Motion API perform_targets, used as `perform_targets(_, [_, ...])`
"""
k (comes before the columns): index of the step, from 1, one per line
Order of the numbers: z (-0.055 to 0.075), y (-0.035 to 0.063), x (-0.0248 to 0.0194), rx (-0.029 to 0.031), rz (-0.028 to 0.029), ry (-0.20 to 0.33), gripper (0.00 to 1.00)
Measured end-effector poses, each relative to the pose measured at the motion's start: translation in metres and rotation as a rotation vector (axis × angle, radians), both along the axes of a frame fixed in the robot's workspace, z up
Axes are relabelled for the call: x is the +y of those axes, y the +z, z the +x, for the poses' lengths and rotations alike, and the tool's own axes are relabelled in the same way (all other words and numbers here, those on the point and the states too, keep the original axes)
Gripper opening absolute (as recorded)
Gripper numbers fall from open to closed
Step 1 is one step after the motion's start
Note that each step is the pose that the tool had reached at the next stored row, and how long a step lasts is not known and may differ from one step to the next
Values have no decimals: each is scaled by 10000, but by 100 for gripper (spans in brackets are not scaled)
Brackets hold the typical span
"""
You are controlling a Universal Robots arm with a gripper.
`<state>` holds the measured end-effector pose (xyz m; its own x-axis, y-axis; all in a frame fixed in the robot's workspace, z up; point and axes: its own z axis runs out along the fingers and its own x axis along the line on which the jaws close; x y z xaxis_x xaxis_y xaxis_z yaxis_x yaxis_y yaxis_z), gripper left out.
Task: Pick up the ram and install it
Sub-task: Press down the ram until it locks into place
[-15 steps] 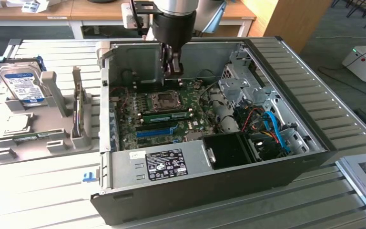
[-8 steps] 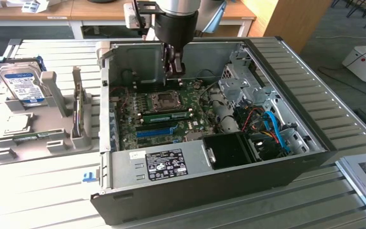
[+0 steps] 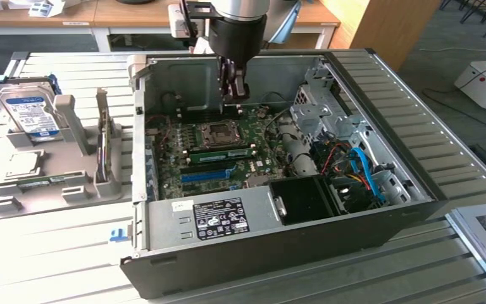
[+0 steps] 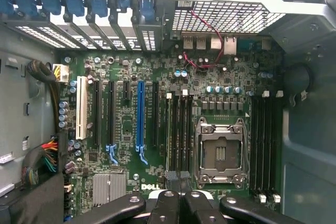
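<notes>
dark gripper (image 3: pixel 237 95) hanging over the open black computer case (image 3: pixel 311 250), jaws pressed closed with nothing between them. down on the motherboard, slim green ram stick with dark chips (image 3: pixel 218 154) standing on edge, just beside the silver cpu socket (image 3: pixel 220 132) at its 6 o'clock in the exterior view. long axis running 9 to 3 o'clock there, 3 o'clock end a touch higher, parallel to the blue expansion slot (image 3: pixel 205 175) farther toward 6. gripper well apart from the stick, up at 12 o'clock. from the wrist view, closed black gripper (image 4: pixel 177 198) over rows of dark memory slots; cannot tell there which one carries the stick.
</notes>
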<state>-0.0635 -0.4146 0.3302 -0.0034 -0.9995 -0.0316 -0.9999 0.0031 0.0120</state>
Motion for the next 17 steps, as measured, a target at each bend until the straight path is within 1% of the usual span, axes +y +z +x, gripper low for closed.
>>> perform_targets(5, [27, 0, 0, 0, 0, 1, 10])
perform_targets(17, [29, 0, 0, 0, 0, 0, 10])
